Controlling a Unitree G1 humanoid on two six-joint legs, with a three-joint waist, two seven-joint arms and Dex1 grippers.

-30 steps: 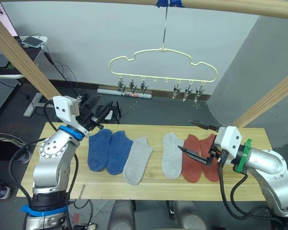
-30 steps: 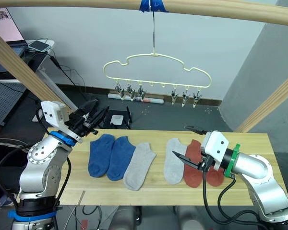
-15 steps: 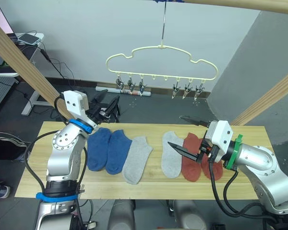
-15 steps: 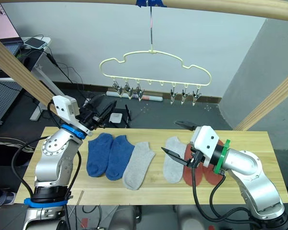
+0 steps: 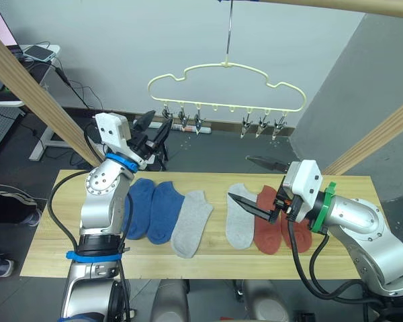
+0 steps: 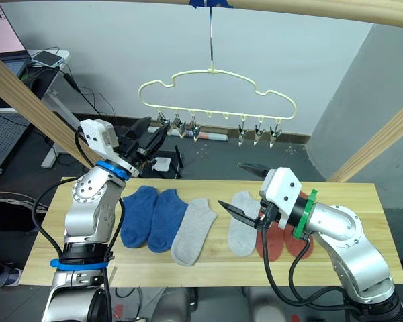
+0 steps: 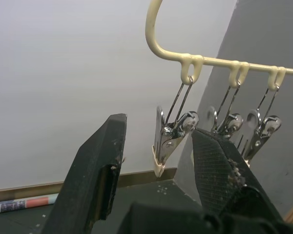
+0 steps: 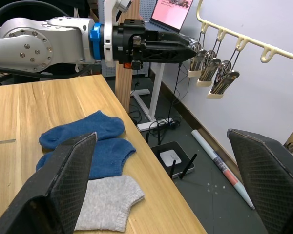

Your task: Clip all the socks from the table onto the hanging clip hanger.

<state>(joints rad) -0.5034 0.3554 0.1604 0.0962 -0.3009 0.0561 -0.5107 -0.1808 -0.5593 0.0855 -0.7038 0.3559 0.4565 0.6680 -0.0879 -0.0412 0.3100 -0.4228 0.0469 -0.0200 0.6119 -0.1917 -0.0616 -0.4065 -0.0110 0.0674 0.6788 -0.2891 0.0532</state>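
Observation:
Six socks lie in a row on the wooden table (image 5: 208, 265): two blue (image 5: 140, 208) (image 5: 164, 211), two light grey (image 5: 192, 221) (image 5: 240, 215) and two rust red (image 5: 267, 220) (image 5: 299, 236). The cream clip hanger (image 5: 226, 87) hangs by its hook from the top pole, with metal clips (image 5: 183, 121) below it. My left gripper (image 5: 160, 121) is raised and open beside the leftmost clip (image 7: 171, 139), which stands between its fingers without being touched. My right gripper (image 5: 239, 178) is open and holds nothing, high above the right grey sock.
Pale wooden poles slant down at the left (image 5: 40, 100) and right (image 5: 383, 134), with one across the top. Behind the table, the floor holds a router (image 8: 171, 158), cables and a tube (image 8: 219, 165). A desk with a laptop (image 5: 33, 54) stands far left.
My left gripper has moved a short way across to the hanger's left clips. My right gripper has shifted left, from over the red socks to over the right grey sock.

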